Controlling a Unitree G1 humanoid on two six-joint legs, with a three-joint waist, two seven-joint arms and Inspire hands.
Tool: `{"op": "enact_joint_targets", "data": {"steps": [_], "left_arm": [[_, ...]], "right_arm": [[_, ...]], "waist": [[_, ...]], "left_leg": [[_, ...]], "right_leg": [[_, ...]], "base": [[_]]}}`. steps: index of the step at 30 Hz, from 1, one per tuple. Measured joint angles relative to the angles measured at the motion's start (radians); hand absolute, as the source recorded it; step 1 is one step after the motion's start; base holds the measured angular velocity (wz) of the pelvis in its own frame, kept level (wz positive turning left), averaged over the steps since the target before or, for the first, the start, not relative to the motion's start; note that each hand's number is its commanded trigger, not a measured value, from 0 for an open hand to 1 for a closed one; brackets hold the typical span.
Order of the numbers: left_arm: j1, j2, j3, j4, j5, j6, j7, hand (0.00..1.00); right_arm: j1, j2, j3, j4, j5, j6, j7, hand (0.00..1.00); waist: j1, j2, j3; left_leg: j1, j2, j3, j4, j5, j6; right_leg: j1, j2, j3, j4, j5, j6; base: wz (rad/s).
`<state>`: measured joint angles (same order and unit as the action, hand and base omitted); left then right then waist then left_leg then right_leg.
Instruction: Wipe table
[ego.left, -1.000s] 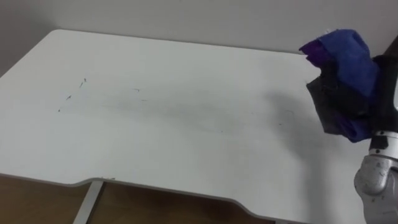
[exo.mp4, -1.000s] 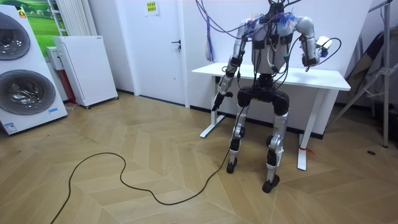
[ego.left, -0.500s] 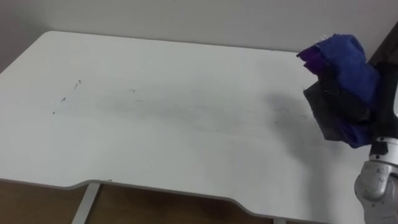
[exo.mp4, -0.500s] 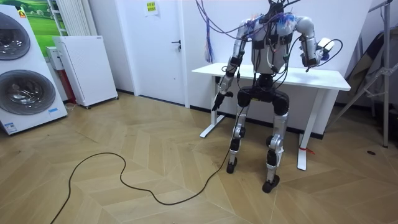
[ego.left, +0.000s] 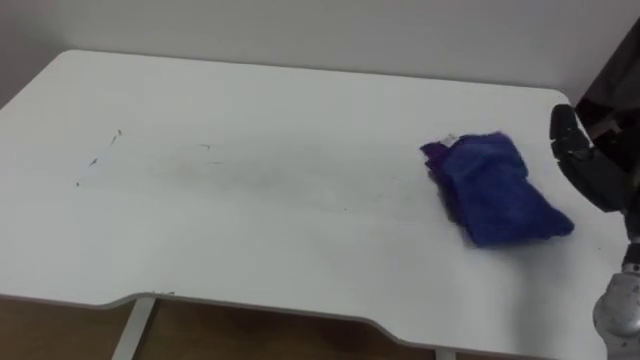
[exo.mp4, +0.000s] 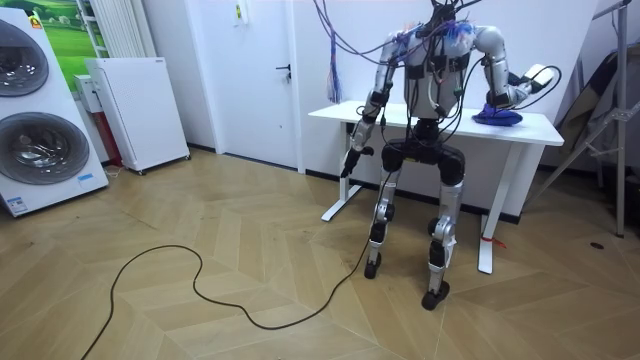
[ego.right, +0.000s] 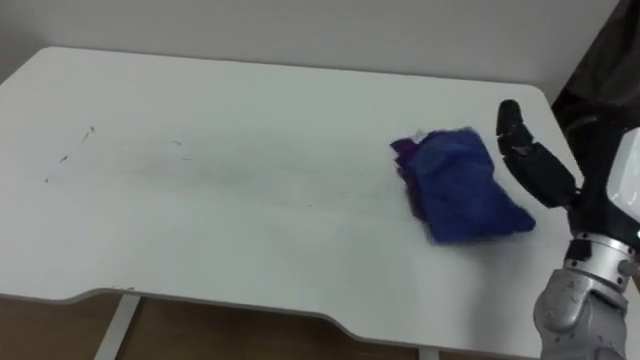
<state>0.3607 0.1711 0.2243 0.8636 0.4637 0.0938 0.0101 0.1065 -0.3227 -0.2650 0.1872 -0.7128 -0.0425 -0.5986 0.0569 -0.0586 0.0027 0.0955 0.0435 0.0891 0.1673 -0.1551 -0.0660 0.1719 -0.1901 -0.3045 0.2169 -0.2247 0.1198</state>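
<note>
A crumpled blue cloth (ego.left: 495, 190) lies on the right part of the white table (ego.left: 250, 230), with a purple corner showing at its left edge. My right hand (ego.left: 590, 165) hovers just to the right of the cloth, its dark fingers straight and apart from the fabric. In the right eye view the cloth (ego.right: 460, 197) and the right hand (ego.right: 535, 160) stand the same way. Faint dark pen marks (ego.left: 100, 155) streak the table's left part. In the room view I stand at the table's front edge and my left hand (exo.mp4: 347, 165) hangs low at my side.
The table's far edge meets a pale wall, and its front edge (ego.left: 200, 300) curves in near me. In the room view a white cabinet (exo.mp4: 140, 110) and a washing machine (exo.mp4: 35, 120) stand far off at the room view's left, with a dark stand (exo.mp4: 600, 120) beside the table.
The cloth was bunched in my raised right hand at the right. Now it lies on the table, let go, and the hand has drawn off to its right.
</note>
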Motion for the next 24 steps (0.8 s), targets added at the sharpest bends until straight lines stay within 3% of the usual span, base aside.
{"op": "enact_joint_targets", "data": {"steps": [5,8,16,21,24], "left_arm": [[0.009,0.004,0.028,-0.001,0.0,-0.012,0.001,0.0],[0.01,0.005,0.047,0.0,0.0,-0.016,0.002,0.0],[0.027,0.011,0.05,0.0,-0.001,-0.015,0.004,0.0],[0.03,0.02,0.051,-0.001,-0.001,-0.013,0.007,0.0],[0.031,0.026,0.051,-0.001,-0.001,-0.015,0.008,0.0]], "right_arm": [[0.021,0.0,-0.045,0.042,0.012,-0.004,-0.017,0.0],[0.028,-0.001,-0.075,0.103,0.043,-0.026,-0.027,0.0],[0.056,-0.002,-0.142,0.244,0.16,-0.021,-0.057,0.0],[0.075,-0.003,-0.151,0.297,0.261,-0.021,-0.083,0.0],[0.068,-0.007,-0.152,0.413,0.346,-0.023,-0.09,0.0]], "waist": [[-0.019,-0.013,-0.0075],[-0.028,-0.017,-0.0074],[-0.036,-0.009,-0.0026],[-0.041,-0.012,-0.003],[-0.043,-0.022,-0.0031]], "left_leg": [[0.001,0.0,0.003,0.007,0.0,0.0],[0.001,0.0,0.003,0.011,0.0,0.001],[0.002,0.0,0.005,0.034,-0.018,0.007],[0.002,0.0,0.015,0.039,-0.026,0.007],[0.002,0.0,0.021,0.047,-0.036,0.009]], "right_leg": [[0.004,0.0,0.002,0.001,0.0,0.0],[0.004,0.0,0.004,0.004,0.0,0.0],[0.003,0.0,0.031,0.005,0.002,0.002],[0.001,0.0,0.044,0.003,0.001,0.003],[0.001,0.0,0.057,0.003,0.001,0.003]], "base": [[0.0],[0.0],[-0.07],[-0.05],[-0.05]]}}
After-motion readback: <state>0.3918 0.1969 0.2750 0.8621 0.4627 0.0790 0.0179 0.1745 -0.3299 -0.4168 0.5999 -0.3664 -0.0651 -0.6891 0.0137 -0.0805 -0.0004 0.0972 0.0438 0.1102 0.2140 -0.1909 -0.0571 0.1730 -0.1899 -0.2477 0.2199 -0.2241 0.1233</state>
